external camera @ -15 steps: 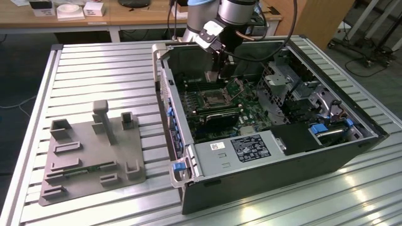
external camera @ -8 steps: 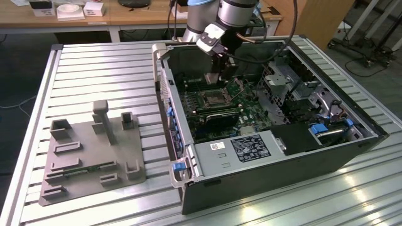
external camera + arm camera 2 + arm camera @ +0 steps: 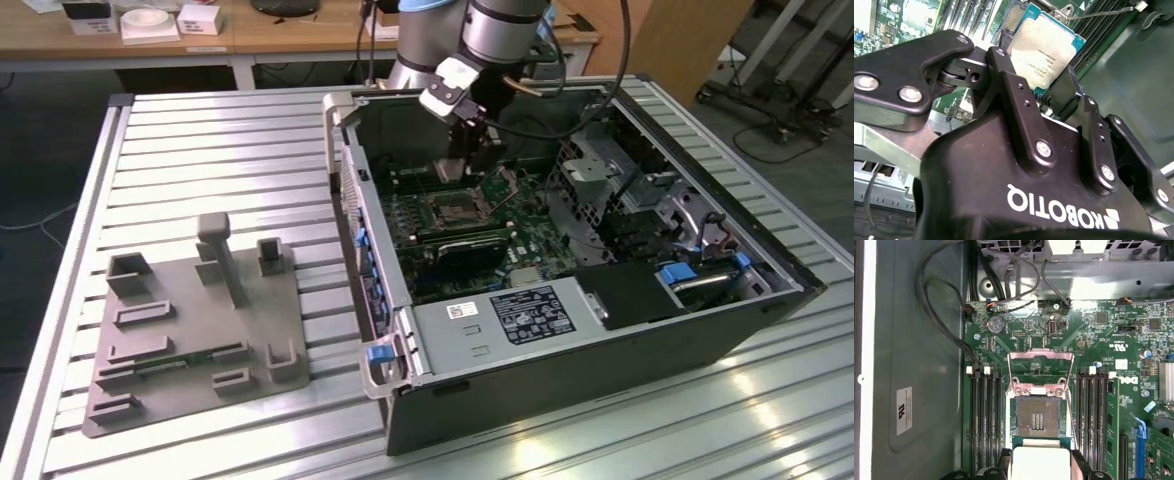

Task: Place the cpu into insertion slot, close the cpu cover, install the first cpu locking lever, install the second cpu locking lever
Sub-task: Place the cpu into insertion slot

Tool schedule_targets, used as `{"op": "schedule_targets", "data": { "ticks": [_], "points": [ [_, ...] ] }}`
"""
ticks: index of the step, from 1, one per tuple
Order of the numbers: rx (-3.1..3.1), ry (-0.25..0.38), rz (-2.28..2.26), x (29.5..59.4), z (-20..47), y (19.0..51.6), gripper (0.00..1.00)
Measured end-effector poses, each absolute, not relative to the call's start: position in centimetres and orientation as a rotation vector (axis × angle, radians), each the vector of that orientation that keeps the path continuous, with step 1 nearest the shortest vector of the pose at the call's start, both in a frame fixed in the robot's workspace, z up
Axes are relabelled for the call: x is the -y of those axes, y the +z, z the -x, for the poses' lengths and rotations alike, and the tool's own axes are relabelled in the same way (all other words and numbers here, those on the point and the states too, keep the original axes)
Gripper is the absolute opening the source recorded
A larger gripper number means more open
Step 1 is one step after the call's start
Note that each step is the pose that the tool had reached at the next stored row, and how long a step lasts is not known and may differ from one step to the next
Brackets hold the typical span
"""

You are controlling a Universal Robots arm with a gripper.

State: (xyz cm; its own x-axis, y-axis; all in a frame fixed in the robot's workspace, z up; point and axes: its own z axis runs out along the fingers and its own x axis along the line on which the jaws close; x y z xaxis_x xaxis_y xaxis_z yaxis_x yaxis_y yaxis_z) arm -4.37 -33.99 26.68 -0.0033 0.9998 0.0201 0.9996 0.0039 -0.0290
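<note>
Inside the open case (image 3: 574,395) that lies on the slatted table (image 3: 200,150), the first step is judged to be in hand: the cpu is carried but not yet seated. The hand (image 3: 463,168) is closed to the chip's width, and the cpu (image 3: 1040,463) is gripped by two opposite edges between the fingers (image 3: 1077,466), with its pale metal top turned toward the wrist cameras. It is held above the board, near the slot (image 3: 1037,417) and apart from it.

The slot is seen bare, its dark contact field uncovered, between two banks of memory slots (image 3: 985,415). The cover (image 3: 1040,371) is swung back on its hinge and lies beyond the slot, so the opening is left unobstructed. A thin wire lever (image 3: 1070,412) is seen released along one side of the slot. Of the later steps nothing is done: the cover is not closed, and no lever is seen latched.

For the placing, it is judged that the cpu must be squared to the slot's rim and kept level, since a tilted or offset chip could be set down on the rim or on the contacts. Whether its notches match the slot's keys cannot be told. A gentle descent without sideways drag is judged to be called for, with the grip kept firm until the chip is borne by the slot.
</note>
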Motion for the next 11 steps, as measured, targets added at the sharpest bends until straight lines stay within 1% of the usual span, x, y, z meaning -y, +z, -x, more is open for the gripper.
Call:
{"op": "schedule_targets", "data": {
  "ticks": [3, 5, 11],
  "points": [
    [2.209, 0.003, 2.198, 33.9, 4.3, 26.4, 0.54],
    [2.221, -0.013, 2.209, 33.9, 4.4, 26.2, 0.54],
    [2.223, -0.015, 2.210, 33.8, 4.3, 25.3, 0.54]
  ]
}}
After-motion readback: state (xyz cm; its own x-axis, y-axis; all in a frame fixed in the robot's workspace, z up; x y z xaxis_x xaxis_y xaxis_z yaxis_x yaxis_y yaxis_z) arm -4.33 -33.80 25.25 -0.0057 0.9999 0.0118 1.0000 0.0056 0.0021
